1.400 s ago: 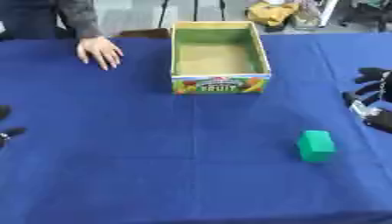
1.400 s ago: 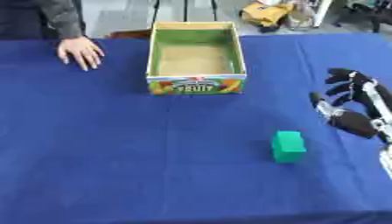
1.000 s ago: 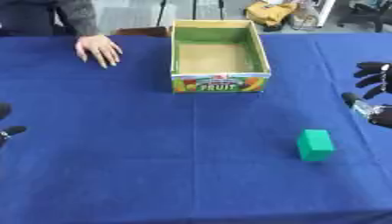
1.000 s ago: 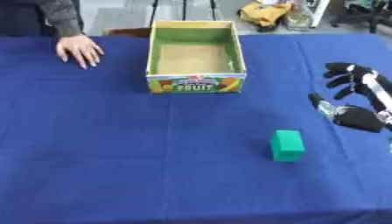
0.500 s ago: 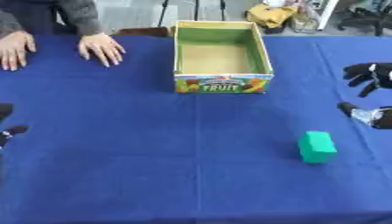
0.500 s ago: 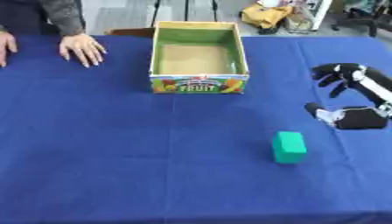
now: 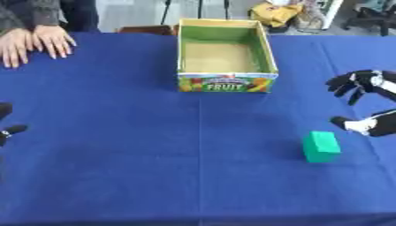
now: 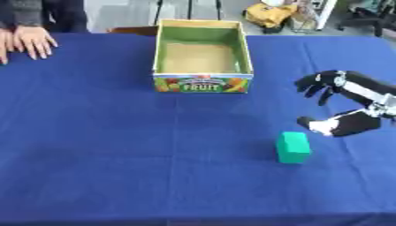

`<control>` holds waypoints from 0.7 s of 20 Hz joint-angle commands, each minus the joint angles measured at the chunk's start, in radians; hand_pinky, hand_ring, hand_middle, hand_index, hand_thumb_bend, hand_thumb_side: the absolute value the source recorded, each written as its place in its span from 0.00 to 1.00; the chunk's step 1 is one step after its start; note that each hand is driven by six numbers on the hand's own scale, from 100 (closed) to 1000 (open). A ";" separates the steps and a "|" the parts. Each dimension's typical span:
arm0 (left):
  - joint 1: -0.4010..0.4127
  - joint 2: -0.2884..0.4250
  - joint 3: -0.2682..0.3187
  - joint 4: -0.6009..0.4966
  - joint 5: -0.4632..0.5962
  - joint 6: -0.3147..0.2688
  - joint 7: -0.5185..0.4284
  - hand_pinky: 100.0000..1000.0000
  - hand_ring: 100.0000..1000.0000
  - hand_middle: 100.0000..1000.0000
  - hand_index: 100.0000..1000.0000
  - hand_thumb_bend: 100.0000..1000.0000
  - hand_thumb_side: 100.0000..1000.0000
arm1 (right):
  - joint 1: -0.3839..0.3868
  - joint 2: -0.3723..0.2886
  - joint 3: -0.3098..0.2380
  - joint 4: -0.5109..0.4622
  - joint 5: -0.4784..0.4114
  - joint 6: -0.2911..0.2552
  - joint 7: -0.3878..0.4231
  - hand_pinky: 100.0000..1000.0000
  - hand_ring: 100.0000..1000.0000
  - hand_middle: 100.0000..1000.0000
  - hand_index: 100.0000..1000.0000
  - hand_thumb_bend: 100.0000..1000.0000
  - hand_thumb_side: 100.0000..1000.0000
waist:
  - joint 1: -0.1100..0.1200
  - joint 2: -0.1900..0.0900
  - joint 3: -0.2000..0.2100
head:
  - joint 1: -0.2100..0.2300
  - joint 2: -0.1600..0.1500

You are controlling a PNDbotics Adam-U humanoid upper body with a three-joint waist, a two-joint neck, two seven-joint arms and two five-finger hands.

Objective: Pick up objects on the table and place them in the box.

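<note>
Right hand (image 8: 352, 103) hovering just right of the green block (image 8: 293, 147), fingers (image 8: 313, 84) spread open.
Blue bench (image 8: 116, 145) lying bare between block and box (image 8: 203, 55); left hand (image 7: 6, 128) barely showing, grip unclear.

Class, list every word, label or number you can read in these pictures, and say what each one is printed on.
"FRUIT": on the front panel of the box, in white capitals.
A smaller line of print above "FRUIT" on the same panel: too blurred to read.
The green block, the blue tablecloth and the right hand: no readable text.
</note>
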 commanded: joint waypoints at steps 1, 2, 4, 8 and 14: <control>-0.007 0.029 0.004 -0.013 -0.003 0.000 -0.001 0.64 0.89 0.72 0.72 0.52 0.69 | -0.018 -0.042 0.001 0.012 -0.006 -0.003 0.018 0.57 0.73 0.74 0.87 0.28 0.19 | 0.001 -0.011 -0.003 | -0.004 0.007; -0.007 0.029 0.004 -0.012 -0.003 0.000 -0.001 0.63 0.89 0.72 0.72 0.52 0.69 | -0.019 -0.042 0.004 0.017 -0.006 -0.004 0.021 0.57 0.73 0.74 0.87 0.28 0.19 | 0.001 -0.011 -0.003 | -0.004 0.007; -0.007 0.029 0.004 -0.012 -0.003 0.000 -0.001 0.64 0.89 0.72 0.72 0.52 0.69 | -0.021 -0.040 0.008 0.025 -0.006 -0.005 0.026 0.57 0.73 0.74 0.87 0.28 0.19 | 0.000 -0.010 -0.003 | -0.005 0.008; -0.007 0.028 0.004 -0.012 -0.003 0.000 -0.002 0.64 0.89 0.72 0.72 0.52 0.69 | -0.026 -0.035 0.021 0.040 -0.003 -0.008 0.040 0.57 0.73 0.74 0.87 0.28 0.19 | 0.000 -0.010 -0.001 | -0.007 0.010; -0.008 0.028 0.003 -0.012 -0.002 0.000 -0.003 0.64 0.89 0.72 0.72 0.52 0.69 | -0.033 -0.026 0.047 0.065 0.003 -0.013 0.068 0.57 0.74 0.74 0.87 0.29 0.19 | 0.000 -0.009 0.000 | -0.009 0.012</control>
